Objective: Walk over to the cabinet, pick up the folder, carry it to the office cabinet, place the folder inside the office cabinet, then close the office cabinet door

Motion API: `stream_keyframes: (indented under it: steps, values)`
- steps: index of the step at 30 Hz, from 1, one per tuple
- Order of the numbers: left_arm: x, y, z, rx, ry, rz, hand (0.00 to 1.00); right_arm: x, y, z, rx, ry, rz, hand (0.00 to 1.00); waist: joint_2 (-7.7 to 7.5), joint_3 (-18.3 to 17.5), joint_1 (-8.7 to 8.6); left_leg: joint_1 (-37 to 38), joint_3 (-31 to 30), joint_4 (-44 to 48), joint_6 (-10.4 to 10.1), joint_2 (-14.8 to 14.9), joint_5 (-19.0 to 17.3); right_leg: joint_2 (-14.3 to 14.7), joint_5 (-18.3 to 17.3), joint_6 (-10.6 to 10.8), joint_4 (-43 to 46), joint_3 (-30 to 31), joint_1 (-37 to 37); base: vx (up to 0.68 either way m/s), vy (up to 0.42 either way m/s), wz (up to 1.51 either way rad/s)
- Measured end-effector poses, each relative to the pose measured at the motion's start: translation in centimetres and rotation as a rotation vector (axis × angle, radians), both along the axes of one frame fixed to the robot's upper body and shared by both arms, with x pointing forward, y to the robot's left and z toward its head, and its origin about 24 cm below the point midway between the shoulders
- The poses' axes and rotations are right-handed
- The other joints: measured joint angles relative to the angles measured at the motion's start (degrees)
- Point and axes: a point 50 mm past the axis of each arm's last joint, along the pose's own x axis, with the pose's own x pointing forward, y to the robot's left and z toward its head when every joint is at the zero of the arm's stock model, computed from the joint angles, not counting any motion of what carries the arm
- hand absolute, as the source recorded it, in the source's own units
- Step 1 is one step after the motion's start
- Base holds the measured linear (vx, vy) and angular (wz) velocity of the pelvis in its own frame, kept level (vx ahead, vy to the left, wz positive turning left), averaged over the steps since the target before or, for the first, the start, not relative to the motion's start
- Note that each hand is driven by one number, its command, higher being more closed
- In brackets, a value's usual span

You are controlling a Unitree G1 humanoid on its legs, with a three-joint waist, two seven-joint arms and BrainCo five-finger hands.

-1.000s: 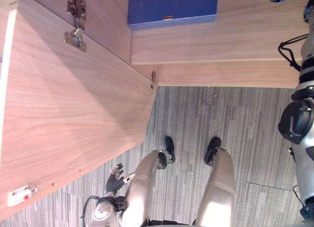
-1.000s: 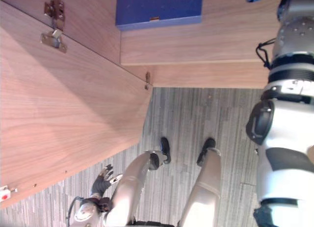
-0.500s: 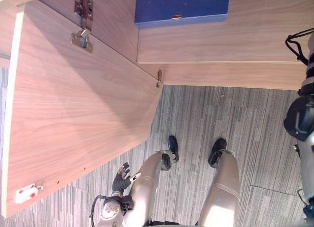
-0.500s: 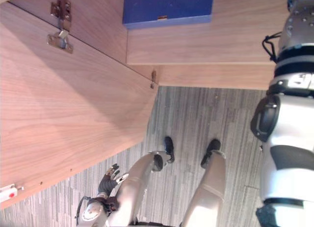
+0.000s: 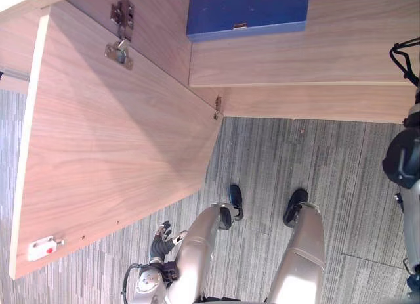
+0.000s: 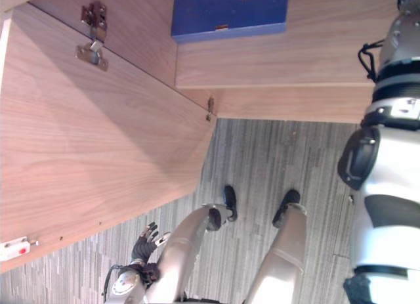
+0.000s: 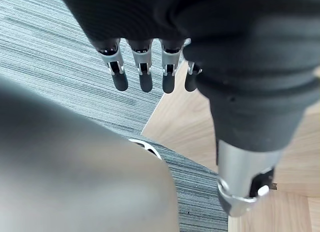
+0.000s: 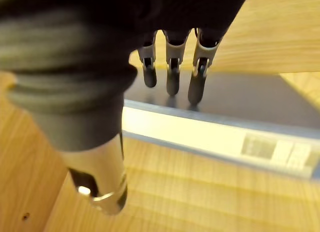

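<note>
A blue folder point(image 6: 230, 12) lies flat on the wooden shelf of the office cabinet point(image 6: 282, 61), up against its left inner wall. The cabinet door point(image 6: 98, 146) stands swung wide open on the left, hung on a metal hinge point(image 6: 92, 36) near the top and a smaller one point(image 6: 210, 108) at its lower corner, with a white catch point(image 6: 13, 249) at its far edge. Below, over the grey striped carpet point(image 6: 275, 159), the left hand point(image 6: 146, 240) hangs low with loosely spread fingers, holding nothing, while the right arm point(image 6: 387, 205) rises along the right edge.
</note>
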Motion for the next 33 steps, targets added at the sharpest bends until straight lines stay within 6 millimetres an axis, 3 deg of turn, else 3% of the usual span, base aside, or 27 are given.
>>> stream_keyframes:
  steps: [13,18,23,28,33]
  values:
    - [0.2,-0.3,-0.4,0.004,0.016,-0.01,0.0,0.4,-0.4,-0.9,0.026,0.037,0.001,0.0,0.83,-0.62,0.37,1.39,0.19,-2.23,-0.04,0.38,0.85,0.75,1.67,0.2,-3.31,-0.86,1.97,0.05,0.017,-0.02]
    - [0.2,-0.3,-0.5,0.009,0.022,-0.016,0.0,1.8,0.0,-2.6,-0.164,0.223,-0.039,0.0,0.83,-0.75,0.46,2.38,0.35,-4.9,-0.09,0.37,2.23,1.17,3.09,0.15,-5.84,-1.36,3.03,0.04,0.042,-0.02]
    - [0.0,-0.3,-0.7,0.009,0.032,-0.023,0.0,3.8,-0.5,-7.6,-0.452,0.543,-0.09,0.0,0.76,-0.9,0.26,5.26,0.02,-9.45,-0.39,0.38,4.35,1.38,4.38,0.03,-9.4,-3.6,6.5,0.06,0.03,0.07]
    - [-0.1,-0.3,-0.8,0.007,0.041,-0.03,0.0,4.6,-1.6,-13.3,-0.575,0.8,-0.068,0.0,0.54,-1.01,0.19,9.15,-0.24,-14.57,-0.68,0.16,6.74,1.51,5.48,0.18,-12.89,-5.94,10.95,0.08,0.026,0.09]
    - [-1.4,0.3,-1.2,0.002,0.063,-0.022,0.0,4.3,-2.7,-15.3,-0.669,0.89,-0.069,0.0,-0.26,-1.36,0.07,14.2,-0.65,-21.18,-1.08,-0.44,9.77,1.49,5.94,0.21,-15.98,-8.16,15.32,0.1,-0.007,0.1]
